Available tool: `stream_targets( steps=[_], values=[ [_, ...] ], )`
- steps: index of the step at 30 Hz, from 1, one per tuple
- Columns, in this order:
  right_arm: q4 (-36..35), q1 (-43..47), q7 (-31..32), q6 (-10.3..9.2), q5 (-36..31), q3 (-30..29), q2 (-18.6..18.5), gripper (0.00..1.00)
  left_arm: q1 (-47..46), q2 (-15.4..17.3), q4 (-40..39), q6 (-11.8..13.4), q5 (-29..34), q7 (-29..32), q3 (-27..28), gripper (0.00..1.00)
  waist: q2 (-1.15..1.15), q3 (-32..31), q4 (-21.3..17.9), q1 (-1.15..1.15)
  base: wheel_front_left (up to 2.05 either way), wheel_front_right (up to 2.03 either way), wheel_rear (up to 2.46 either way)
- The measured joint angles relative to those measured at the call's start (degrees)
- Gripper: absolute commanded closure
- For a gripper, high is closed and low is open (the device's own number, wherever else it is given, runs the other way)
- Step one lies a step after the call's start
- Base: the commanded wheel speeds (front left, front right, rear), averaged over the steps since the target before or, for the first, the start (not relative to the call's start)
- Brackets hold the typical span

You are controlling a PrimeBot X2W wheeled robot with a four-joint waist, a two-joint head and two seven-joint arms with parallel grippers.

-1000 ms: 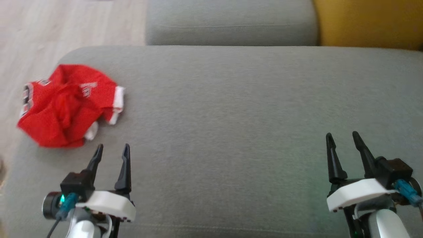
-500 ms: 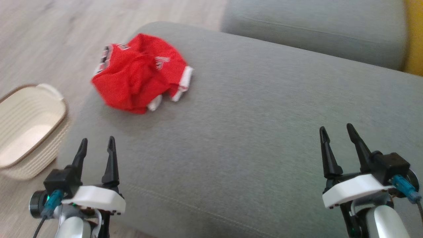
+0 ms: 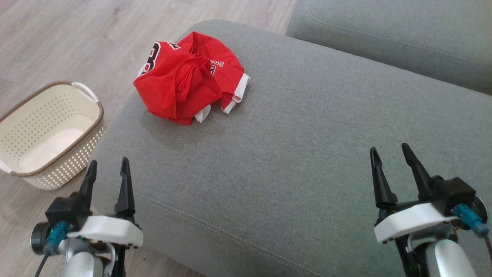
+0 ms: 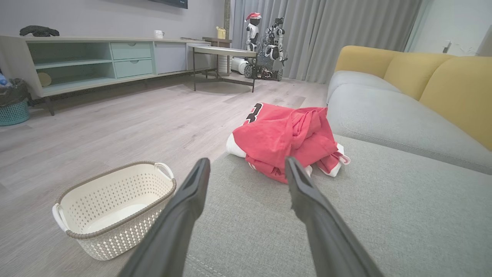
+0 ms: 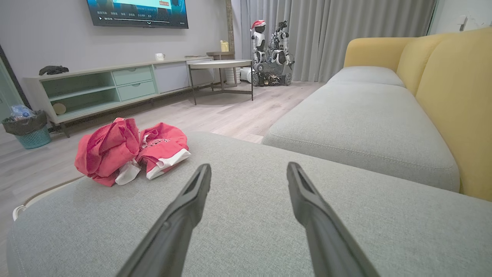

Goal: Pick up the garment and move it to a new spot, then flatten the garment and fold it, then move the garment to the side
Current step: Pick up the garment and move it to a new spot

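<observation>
Before you, item by item:

1. Garment: red, with white trim and black numerals, crumpled in a heap near the far left corner of the grey seat cushion.
2. Second grey cushion: at your upper right, beyond the first.
3. Basket: cream, perforated and brown-rimmed, standing on the pale wood floor just left of the seat cushion.
4. Left gripper: lower left, fingers parted, by the cushion's near left edge, well apart from the garment.
5. Right gripper: lower right, fingers parted, over bare cushion.
</observation>
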Motion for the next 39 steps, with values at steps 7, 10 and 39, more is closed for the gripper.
stream_targets(
  steps=[7, 10, 39],
  values=[
    [-0.4, 0.1, 0.6, 0.0, -0.1, 0.1, 0.0, 0.0, -0.7, -0.5, -0.1, -0.6, 0.4, 0.0, 0.2, 0.0, 0.0, 1.3, -0.7, 0.0, 0.0, 0.0, 0.0],
    [-1.3, 0.0, 1.1, 0.0, -0.4, 0.1, 0.0, 0.0, -2.5, -0.5, 0.5, -0.7, 0.4, 0.0, 0.3, 0.0, 0.0, 2.4, -1.2, 0.0, 0.0, 0.0, 0.0],
    [-10.3, -9.2, 7.1, 0.0, -4.8, 0.4, -1.9, 0.0, -44.3, 5.7, 43.1, -4.4, -2.7, -0.4, 4.3, 1.0, 0.0, 22.8, -12.2, 0.01, 0.0, 0.0, 0.0]
  ],
)
